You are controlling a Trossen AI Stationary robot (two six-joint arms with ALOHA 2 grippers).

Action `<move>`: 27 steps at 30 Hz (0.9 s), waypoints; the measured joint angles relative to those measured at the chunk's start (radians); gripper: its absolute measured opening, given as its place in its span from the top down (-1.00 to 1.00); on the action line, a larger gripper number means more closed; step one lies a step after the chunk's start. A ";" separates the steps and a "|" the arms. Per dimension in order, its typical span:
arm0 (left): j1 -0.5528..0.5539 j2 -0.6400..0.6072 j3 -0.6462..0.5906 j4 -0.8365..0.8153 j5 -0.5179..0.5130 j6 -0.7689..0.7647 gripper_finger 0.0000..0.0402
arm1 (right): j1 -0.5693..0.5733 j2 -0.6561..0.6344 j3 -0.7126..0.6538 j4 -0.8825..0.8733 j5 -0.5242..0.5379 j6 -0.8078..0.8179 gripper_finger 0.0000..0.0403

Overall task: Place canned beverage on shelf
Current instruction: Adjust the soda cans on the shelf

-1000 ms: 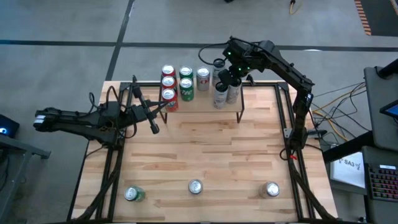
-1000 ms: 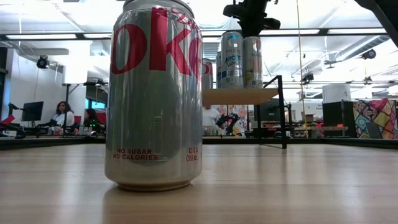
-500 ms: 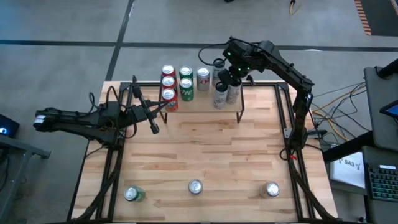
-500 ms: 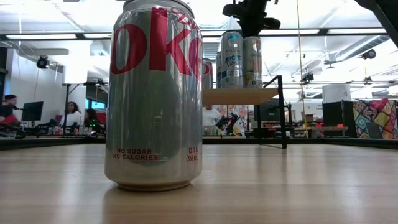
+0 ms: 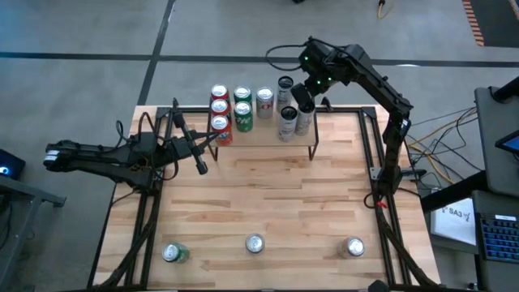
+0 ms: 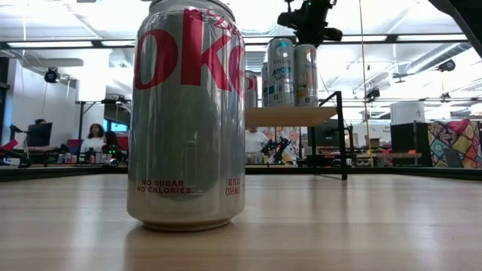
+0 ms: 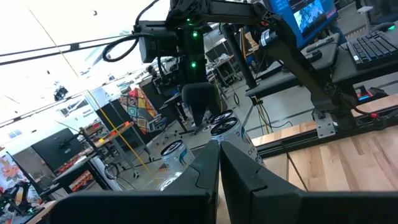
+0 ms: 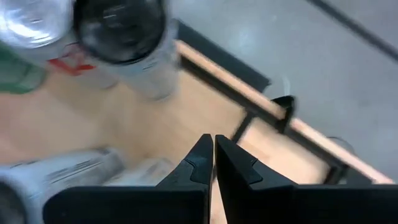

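**Right gripper shut above the shelf, three cans on the near table**

We see the shelf [image 5: 263,134] at the far edge of the table [image 5: 268,203], its light board raised on thin black legs. On it stand several cans: three red cans [image 5: 220,109] in a column at the left end, two green cans [image 5: 242,108] just beside them, a silver can [image 5: 264,101] next along, and a cluster of white cans [image 5: 289,122] at the right end. One more can [image 5: 285,84] shows its top at the back of that cluster.

The right gripper [image 5: 306,95] hangs over the right end of the shelf, above the white cans. In its wrist view the two fingers [image 8: 200,165] are pressed together with nothing between them, and can tops lie below and beside them. From the low view the same gripper [image 6: 311,30] sits just over the tallest cans [image 6: 281,71] on the shelf.

The left gripper [image 5: 200,165] rests out over the table's left part, near the shelf's left legs. Its fingers [image 7: 208,168] are also closed on nothing.

Along the table's near edge three cans stand well apart: a green one [image 5: 172,253] on the left, a silver Coke can [image 5: 255,243] in the middle, and another silver one [image 5: 354,246] on the right. The Coke can [image 6: 188,113] fills the low view.
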 joint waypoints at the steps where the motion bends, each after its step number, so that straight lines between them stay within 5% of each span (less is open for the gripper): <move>1: 0.000 0.000 0.000 0.000 0.000 0.000 1.00 | 0.001 0.000 0.000 0.000 -0.017 0.004 0.96; 20: 0.000 0.000 0.000 0.000 0.000 -0.008 1.00 | 0.019 -0.076 -0.023 0.001 0.042 -0.112 0.96; 27: 0.000 0.000 0.000 0.000 0.000 -0.023 1.00 | 0.040 -0.220 -0.228 0.115 0.061 -0.163 0.96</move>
